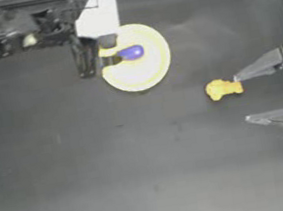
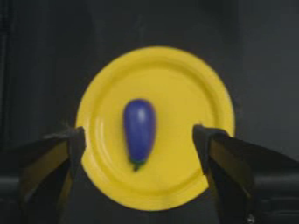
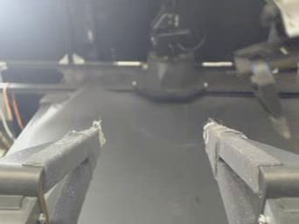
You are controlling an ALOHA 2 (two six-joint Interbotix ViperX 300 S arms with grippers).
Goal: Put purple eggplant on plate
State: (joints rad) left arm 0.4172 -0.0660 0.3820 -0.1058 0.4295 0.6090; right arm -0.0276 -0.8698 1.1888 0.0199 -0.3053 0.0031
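Observation:
The purple eggplant (image 1: 130,53) lies on the pale yellow plate (image 1: 146,74) in the upper middle of the table, a little off the plate's centre. In the left wrist view the eggplant (image 2: 139,131) rests lengthwise on the plate (image 2: 175,78) with a gap to each jaw. My left gripper (image 1: 110,50) hangs open at the plate's left edge, its jaws wide on either side of the eggplant and touching nothing. My right gripper (image 1: 245,98) stands open at the right side of the table, holding nothing.
A lumpy orange-yellow piece (image 1: 223,88) lies on the table right of the plate, close to the tip of my right gripper's upper jaw. The bright white patch (image 1: 97,15) just beyond the plate is part of my left arm.

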